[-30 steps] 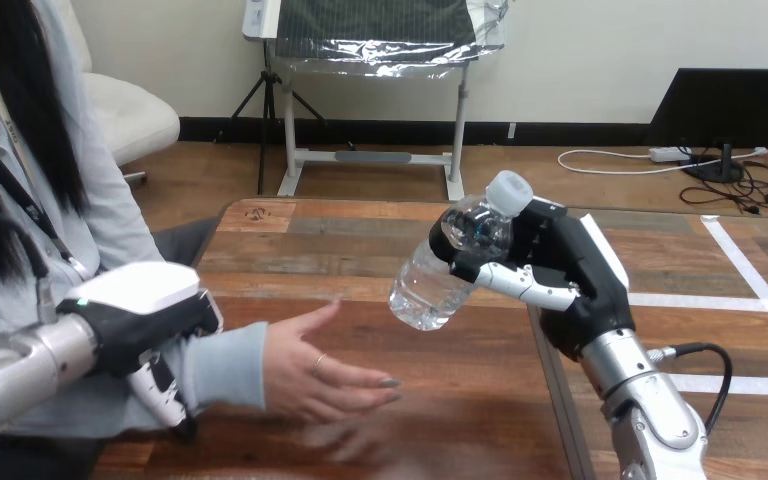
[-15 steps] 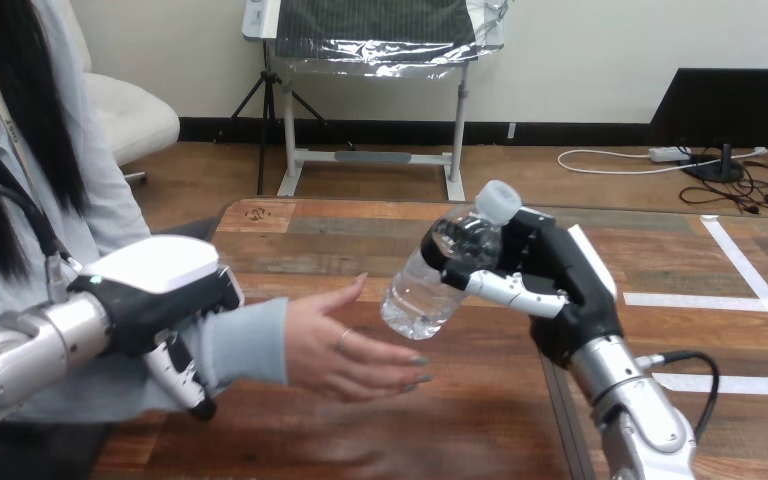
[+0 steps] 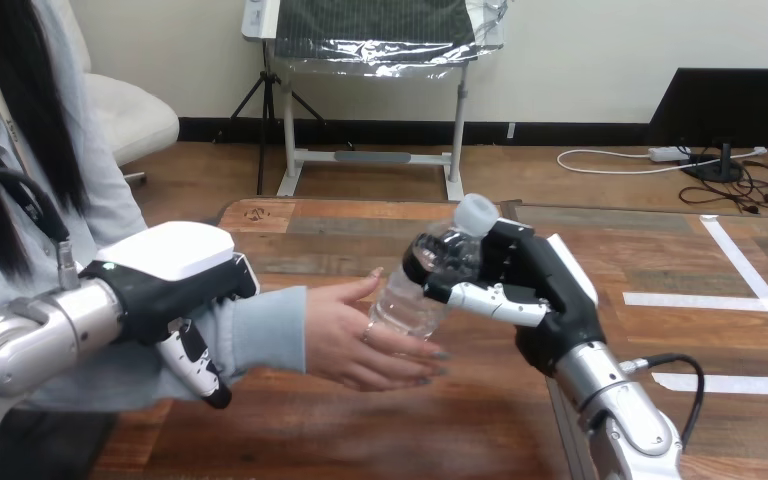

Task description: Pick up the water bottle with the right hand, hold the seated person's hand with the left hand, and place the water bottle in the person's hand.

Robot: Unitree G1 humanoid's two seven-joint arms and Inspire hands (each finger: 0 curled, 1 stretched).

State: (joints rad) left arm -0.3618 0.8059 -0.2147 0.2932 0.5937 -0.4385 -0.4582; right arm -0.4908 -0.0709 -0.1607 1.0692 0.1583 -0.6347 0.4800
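The wooden table (image 3: 360,225) is built of long planks in mixed browns, from pale tan to dark reddish, with a greyish board along its far edge. A small ring-shaped mark (image 3: 256,212) sits near the far left corner. A dark joint line (image 3: 560,430) crosses the top toward the right. White tape strips (image 3: 705,299) lie flat on the right part.

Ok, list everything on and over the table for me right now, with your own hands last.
water bottle: one, clear with a white cap, tilted above the table, lower end against the person's palm
table: one, brown wood, across the view
tape strips: several, white, on the table's right part
person's hand: one, open, left of centre
left hand: black and white, curled round the person's sleeved forearm
right hand: black and white, gripping the bottle's upper part
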